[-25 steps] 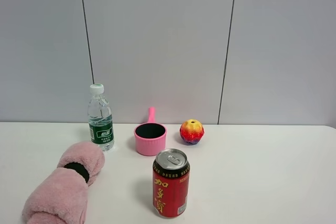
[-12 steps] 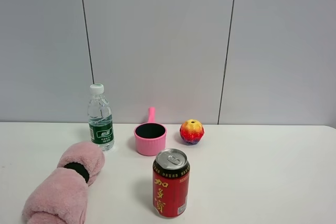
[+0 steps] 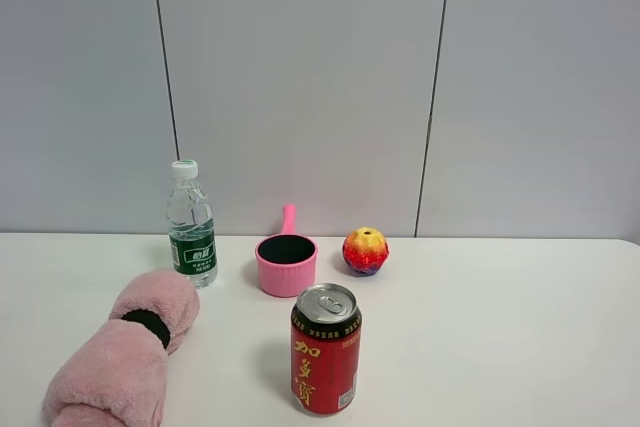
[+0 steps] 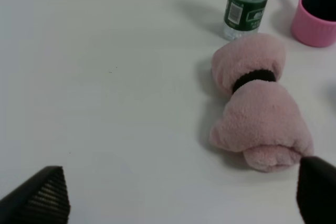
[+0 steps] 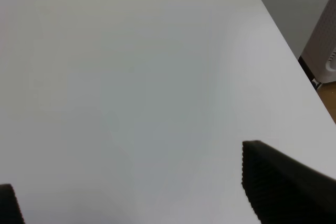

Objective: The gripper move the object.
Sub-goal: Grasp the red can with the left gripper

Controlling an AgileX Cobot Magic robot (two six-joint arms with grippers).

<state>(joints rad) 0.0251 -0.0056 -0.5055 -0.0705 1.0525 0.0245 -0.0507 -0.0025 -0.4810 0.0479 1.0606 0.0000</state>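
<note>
Presently, the red can (image 3: pixel 326 349) is seen standing upright on the white bench (image 3: pixel 500 317), towards the near edge and roughly at the middle of the high view. Its silver pull-tab top is up and its yellow characters are turned to the camera. It is kept apart from everything else.

Behind it, a pink cup (image 3: pixel 286 265) is set with its handle pointed at the wall. A red-and-yellow ball (image 3: pixel 366 251) is placed near the cup on the right. On the cup's left a water bottle (image 3: pixel 191 224) with a green label and white cap is stood upright. Left of the can a pink plush roll (image 3: pixel 125 352) is laid, cinched by a black band (image 3: pixel 150 326). It is possibly a rolled towel, though that cannot be settled from the fuzz alone.

The left gripper (image 4: pixel 177 198) is held over bare bench with its jaws spread wide and nothing between them. One jaw tip is seen just beside the end of the plush roll; it is held well above the roll, not touching it. The right gripper (image 5: pixel 142 192) is likewise held with jaws wide apart and unloaded — over bare bench, near an edge of it.
</note>
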